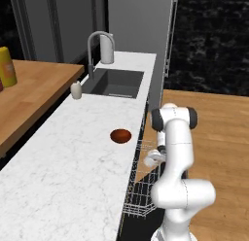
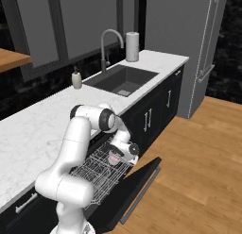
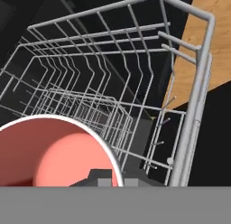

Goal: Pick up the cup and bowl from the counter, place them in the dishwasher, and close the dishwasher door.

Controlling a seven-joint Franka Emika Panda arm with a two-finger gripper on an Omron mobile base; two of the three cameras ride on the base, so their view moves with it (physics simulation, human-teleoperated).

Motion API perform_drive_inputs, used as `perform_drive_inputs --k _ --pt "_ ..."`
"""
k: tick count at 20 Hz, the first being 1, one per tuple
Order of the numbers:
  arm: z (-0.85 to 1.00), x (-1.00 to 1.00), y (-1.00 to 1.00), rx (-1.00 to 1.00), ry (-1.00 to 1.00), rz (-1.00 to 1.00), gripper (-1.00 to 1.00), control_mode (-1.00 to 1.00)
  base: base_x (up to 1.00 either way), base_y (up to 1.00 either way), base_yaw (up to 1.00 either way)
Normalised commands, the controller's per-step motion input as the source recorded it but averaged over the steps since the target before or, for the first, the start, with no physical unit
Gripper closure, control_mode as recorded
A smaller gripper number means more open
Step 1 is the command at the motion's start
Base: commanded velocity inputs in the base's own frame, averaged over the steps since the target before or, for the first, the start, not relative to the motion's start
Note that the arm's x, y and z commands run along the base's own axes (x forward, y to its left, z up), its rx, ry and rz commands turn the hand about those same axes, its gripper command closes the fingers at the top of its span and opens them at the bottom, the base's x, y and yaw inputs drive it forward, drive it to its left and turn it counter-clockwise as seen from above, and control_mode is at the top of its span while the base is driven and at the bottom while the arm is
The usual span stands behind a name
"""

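Observation:
The pale cup (image 3: 54, 151), salmon-red inside, sits in my gripper (image 3: 112, 179), which is shut on its rim. Gripper (image 2: 115, 157) and cup hang just over the pulled-out wire rack (image 2: 97, 174) of the dishwasher, near its front right corner (image 3: 198, 60). From the left base view the gripper (image 1: 151, 158) is beside the counter's edge, above the rack (image 1: 138, 196). The dark reddish-brown bowl (image 1: 120, 135) rests on the white marble counter (image 1: 63, 162), close to that edge. The dark dishwasher door (image 2: 137, 186) lies folded down, open, over the wooden floor.
A sink (image 1: 116, 83) with a tall faucet (image 1: 97, 43) lies farther along the counter, a small soap bottle (image 1: 76, 90) beside it and a paper-towel roll (image 2: 132, 46) behind. A wooden shelf (image 1: 29, 94) carries a yellow bottle (image 1: 7, 66). A grey fridge (image 2: 189, 49) stands at the counter's end.

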Motion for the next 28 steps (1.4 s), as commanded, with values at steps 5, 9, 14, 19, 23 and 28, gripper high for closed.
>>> perform_drive_inputs --k 5,9,14,19,23,28 --pt "-0.56 0.2 0.0 0.0 0.0 0.0 1.0 -1.0 0.0 0.0 0.0" --pt "-0.56 0.11 0.0 0.0 0.0 0.0 1.0 -1.0 0.0 0.0 0.0" --pt "-0.31 0.0 -0.03 0.0 0.0 0.0 -1.0 -1.0 0.0 0.0 0.0" --pt "0.0 -0.21 -0.31 0.03 0.0 0.0 -1.0 -1.0 0.0 0.0 0.0" --pt "-0.14 -0.46 -0.82 0.02 0.0 -0.03 -1.0 -1.0 0.0 0.0 0.0" --pt "0.59 -0.47 -0.3 0.04 -0.02 -0.06 -1.0 -1.0 0.0 0.0 0.0"
